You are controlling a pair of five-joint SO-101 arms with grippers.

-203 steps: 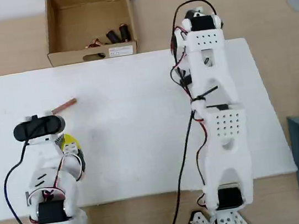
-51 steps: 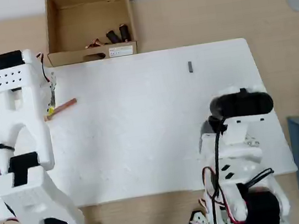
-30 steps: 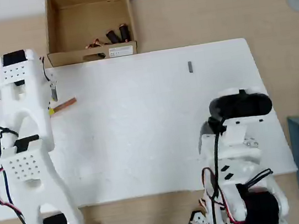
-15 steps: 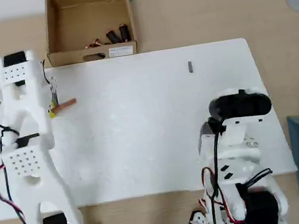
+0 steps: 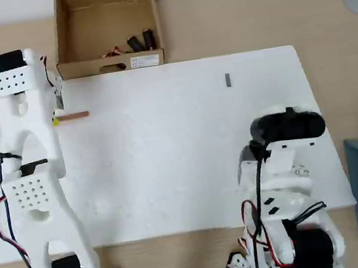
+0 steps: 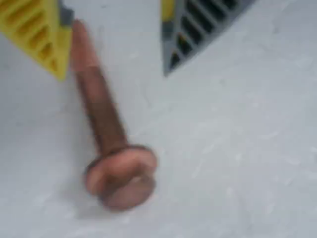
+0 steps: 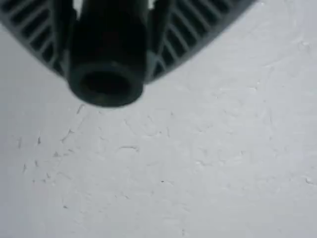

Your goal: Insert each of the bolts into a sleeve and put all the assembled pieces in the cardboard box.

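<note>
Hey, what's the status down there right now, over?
Left gripper open astride the bolt on the mat. Right gripper shut on a sleeve. Small grey piece lies alone on the mat.

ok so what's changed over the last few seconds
The left gripper swung out from its folded pose to the bolt, which turned from tilted to level; the gripper's jaws are open. The right gripper, shut on a sleeve, pulled back from the far side of the mat. The cardboard box and its contents stayed put.
</note>
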